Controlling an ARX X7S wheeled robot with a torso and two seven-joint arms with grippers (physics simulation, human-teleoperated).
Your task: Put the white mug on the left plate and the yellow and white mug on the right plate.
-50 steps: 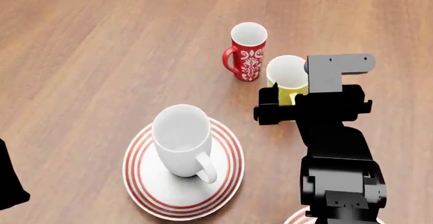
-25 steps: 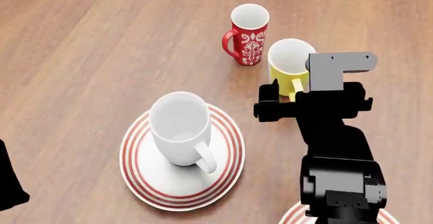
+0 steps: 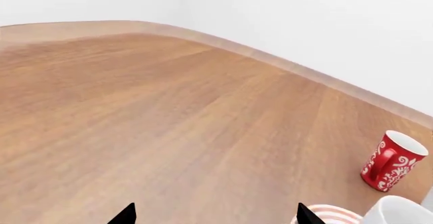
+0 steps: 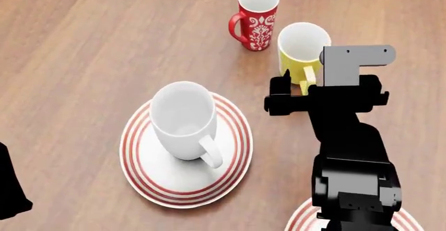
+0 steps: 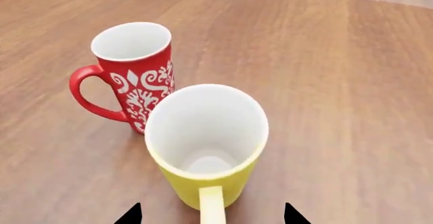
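The white mug stands upright on the left plate, handle toward me; its rim shows in the left wrist view. The yellow and white mug stands on the table beside the red mug, handle toward my right gripper. In the right wrist view it fills the middle. My right gripper is open, fingertips on either side of the yellow handle, not touching. The right plate shows partly under my right arm. My left gripper is open and empty over bare table.
A red mug with white floral pattern stands just left of the yellow mug, close to it; it also shows in both wrist views. The table's far edge runs along a white wall.
The head view has shifted so the mugs and plates sit higher in frame. My right gripper has closed in on the yellow mug's handle. The white mug stays on its plate.
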